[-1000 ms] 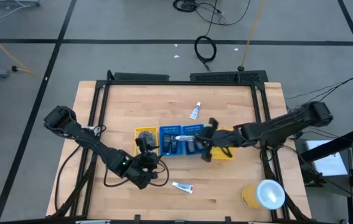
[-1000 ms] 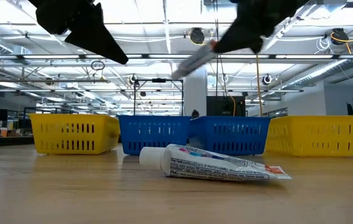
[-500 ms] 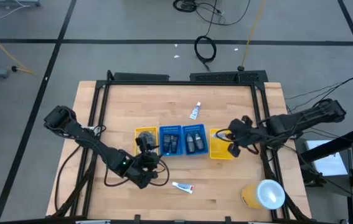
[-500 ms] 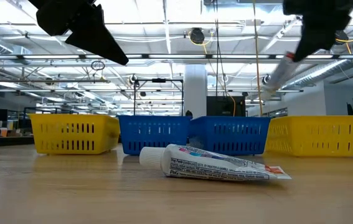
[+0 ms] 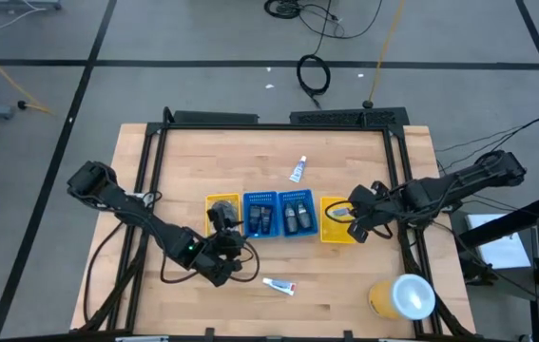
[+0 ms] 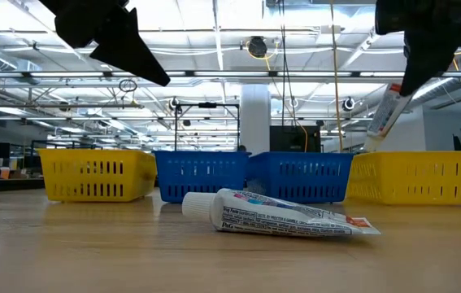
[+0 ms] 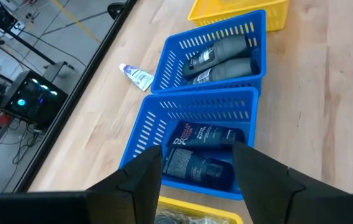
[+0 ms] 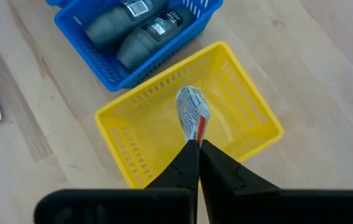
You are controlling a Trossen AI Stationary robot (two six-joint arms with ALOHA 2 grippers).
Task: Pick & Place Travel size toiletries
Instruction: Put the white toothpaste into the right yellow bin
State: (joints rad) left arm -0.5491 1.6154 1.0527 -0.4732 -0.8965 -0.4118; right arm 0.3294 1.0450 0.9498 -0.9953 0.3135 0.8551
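The right gripper [image 8: 196,144] hangs directly above the right-hand yellow tray [image 8: 251,112], with its jaws clenched on the crimped red end of a small white tube [image 8: 192,112]; the tube points down into the tray's open interior without touching its floor. In the low view the same tube [image 6: 382,114] hangs tilted above the rim of that yellow tray [image 6: 413,179]. Two blue trays [image 5: 277,214] stand just beside the yellow tray, on the side toward the left arm, each holding dark bottles [image 7: 223,53]. Beyond them, farthest from the right-hand yellow tray, stands a second yellow tray [image 5: 221,204]. The left gripper [image 7: 198,165] hovers over that second yellow tray, its jaws released and holding nothing. A second white tube [image 5: 279,284] lies flat on the wooden surface [image 5: 345,285], well apart from the right-hand yellow tray toward the front edge. A third tube [image 5: 298,169] lies on the far side of the blue trays. A large yellow-and-white cylinder [image 5: 402,296] stands near the surface's front right corner.
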